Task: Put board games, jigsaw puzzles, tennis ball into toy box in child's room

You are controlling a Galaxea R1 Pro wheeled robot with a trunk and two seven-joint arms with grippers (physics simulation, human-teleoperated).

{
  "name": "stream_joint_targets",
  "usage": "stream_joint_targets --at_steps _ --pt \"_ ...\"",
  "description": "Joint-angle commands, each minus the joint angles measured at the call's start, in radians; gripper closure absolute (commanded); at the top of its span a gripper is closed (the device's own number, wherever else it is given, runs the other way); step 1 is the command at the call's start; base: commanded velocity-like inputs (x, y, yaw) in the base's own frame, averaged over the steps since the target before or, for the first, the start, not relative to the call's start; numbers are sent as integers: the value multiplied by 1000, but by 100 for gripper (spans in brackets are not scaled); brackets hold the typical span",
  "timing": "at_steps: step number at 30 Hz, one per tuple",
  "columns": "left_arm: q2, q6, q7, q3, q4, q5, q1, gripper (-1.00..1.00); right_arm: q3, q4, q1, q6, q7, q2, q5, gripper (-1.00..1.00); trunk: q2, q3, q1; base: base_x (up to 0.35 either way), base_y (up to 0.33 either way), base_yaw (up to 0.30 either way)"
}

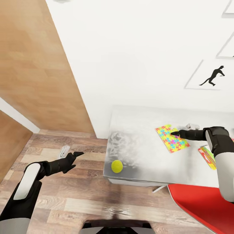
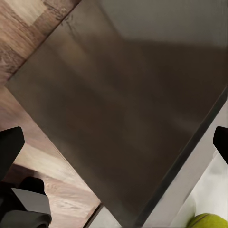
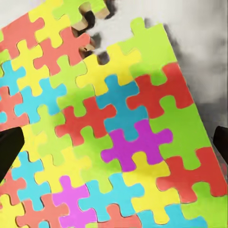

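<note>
Above the jigsaw puzzle (image 1: 172,138), right gripper (image 1: 182,129) hovers, jaws spread.

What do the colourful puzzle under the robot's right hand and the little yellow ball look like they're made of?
The puzzle looks like thin, matte card or foam: flat, evenly coloured interlocking pieces with no shine, and a tan edge showing at a gap; which of the two I can't tell. The ball looks felt-covered, like a tennis ball: dull yellow-green with no gloss, though the fuzz is too small to confirm.
</note>
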Motion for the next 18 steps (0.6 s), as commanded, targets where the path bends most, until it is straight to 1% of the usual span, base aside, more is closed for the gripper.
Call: stream_joint_targets --at_steps 1,13,18 --pt "0 3 10 1 -1 12 -1 -100 -4 -1 -1 3 10 0 10 -100 -2 -1 1 0 0 272" --pt "0 3 10 1 -1 13 -1 -100 -3 -1 -1 4 11 0 10 -100 -2 -1 1 0 0 280" --pt "0 3 10 1 -1 13 -1 -100 -3 -1 -1 4 12 0 10 -100 -2 -1 1 0 0 157"
